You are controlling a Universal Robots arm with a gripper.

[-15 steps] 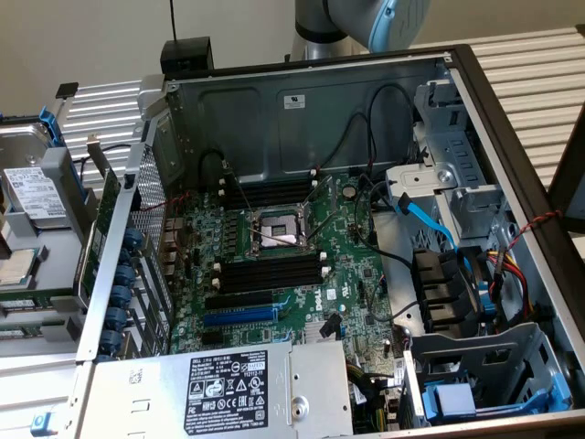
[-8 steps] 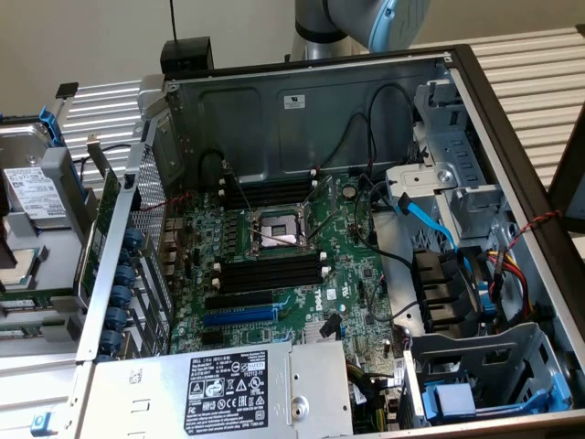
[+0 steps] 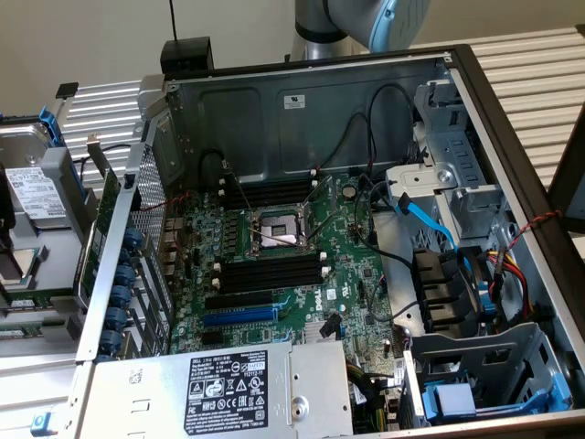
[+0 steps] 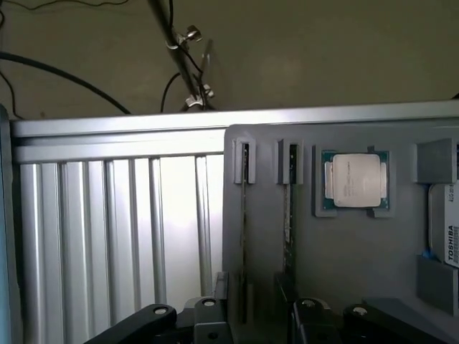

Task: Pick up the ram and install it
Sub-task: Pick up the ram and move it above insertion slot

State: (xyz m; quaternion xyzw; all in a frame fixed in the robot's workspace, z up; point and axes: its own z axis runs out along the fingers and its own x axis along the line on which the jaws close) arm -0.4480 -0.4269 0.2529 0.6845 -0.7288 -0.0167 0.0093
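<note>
Released claw (image 4: 251,295) close to ram (image 4: 244,215), edge-up in gray tray (image 4: 358,251) slot, beside second stick (image 4: 287,215) and CPU (image 4: 355,180). Black memory slots (image 3: 274,270) at centre frame on motherboard (image 3: 352,285), exterior view.

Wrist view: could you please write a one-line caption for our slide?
Gripper near a gray parts tray holding one ram stick, a second ram stick, a CPU and a Toshiba hard drive.

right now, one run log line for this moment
hand: by ram sticks | ram sticks: two, on edge in gray tray | cpu: in same tray
</note>
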